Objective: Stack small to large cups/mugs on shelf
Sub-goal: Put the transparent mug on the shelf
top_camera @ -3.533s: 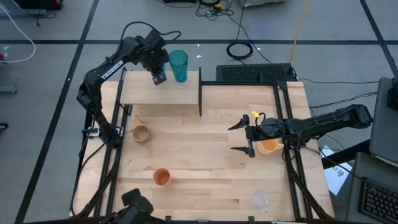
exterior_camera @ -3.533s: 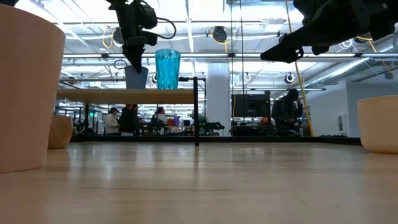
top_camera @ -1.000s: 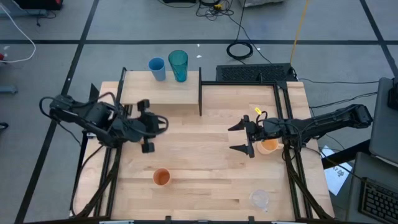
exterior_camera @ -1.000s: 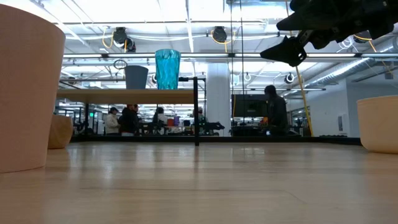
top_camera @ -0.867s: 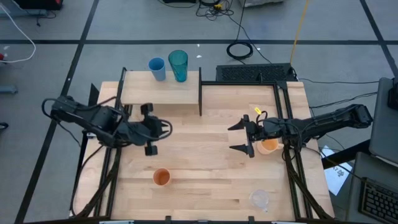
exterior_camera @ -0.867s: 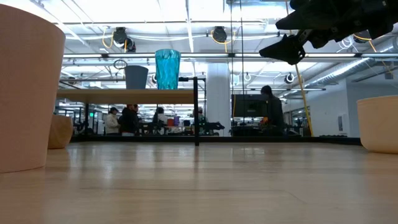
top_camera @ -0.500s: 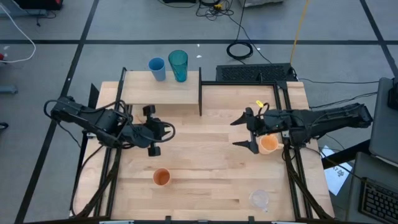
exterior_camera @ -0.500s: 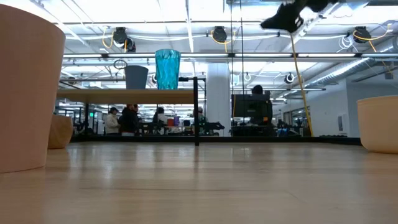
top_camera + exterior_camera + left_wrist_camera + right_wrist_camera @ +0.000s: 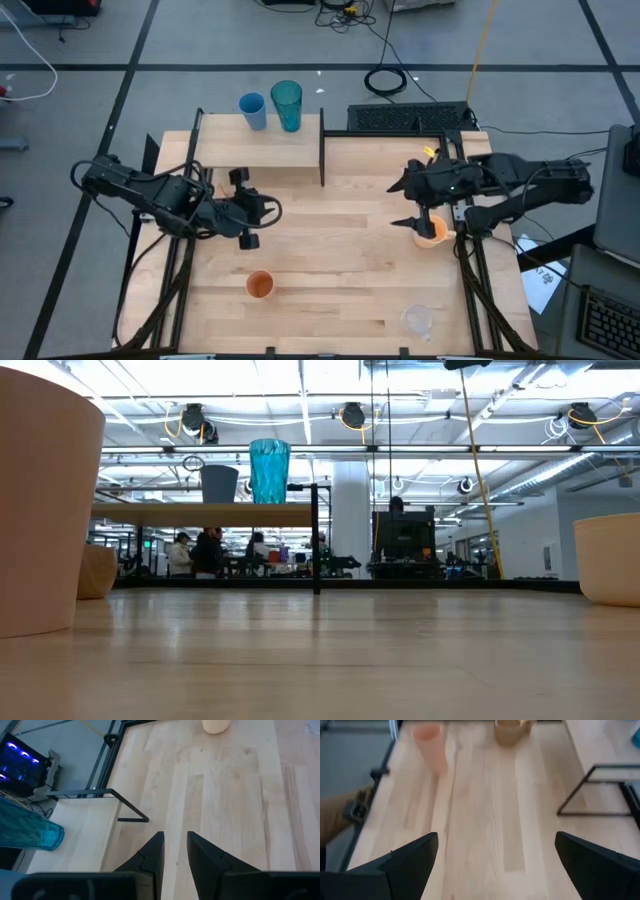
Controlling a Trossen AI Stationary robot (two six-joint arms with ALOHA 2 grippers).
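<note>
**Around the bench**

The wooden bench (image 9: pixel 330 270) stands on a grey floor (image 9: pixel 80 60) crossed by dark lines. A coiled black cable (image 9: pixel 386 81) lies behind it, beside a yellow cord (image 9: pixel 480 45). A keyboard (image 9: pixel 610 320) sits to the right. Across the room, people (image 9: pixel 205 552) sit under bright ceiling lights (image 9: pixel 300 380), near a monitor (image 9: pixel 400 535).

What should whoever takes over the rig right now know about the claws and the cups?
Left claw: narrowly open, empty, over the table's left-middle, beside the shelf.
Right claw: wide open, empty, hovering by the peach-orange mug on the right side.
Done: blue cup and teal tumbler stand side by side on the shelf's back edge.
Left: orange cup, tan handled mug (under the left arm from above), the peach-orange mug and a clear cup are all on the table, none gripped.
</note>
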